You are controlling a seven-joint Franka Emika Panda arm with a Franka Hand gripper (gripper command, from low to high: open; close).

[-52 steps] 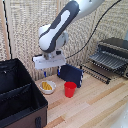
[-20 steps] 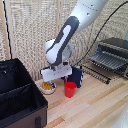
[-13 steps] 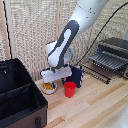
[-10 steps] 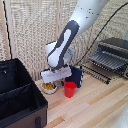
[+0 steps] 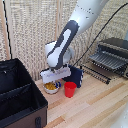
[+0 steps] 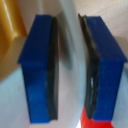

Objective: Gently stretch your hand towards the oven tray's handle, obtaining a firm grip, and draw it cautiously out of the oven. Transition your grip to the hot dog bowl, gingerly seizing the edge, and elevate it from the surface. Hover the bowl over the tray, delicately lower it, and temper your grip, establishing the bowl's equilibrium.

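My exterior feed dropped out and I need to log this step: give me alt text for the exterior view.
The arm's gripper is down at the rim of the hot dog bowl on the wooden table, with the red cup beside it. At the exterior view's right, the oven tray sticks out of the oven; a black case fills the left.

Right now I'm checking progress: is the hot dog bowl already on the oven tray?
No, the hot dog bowl sits on the table beside the red cup.
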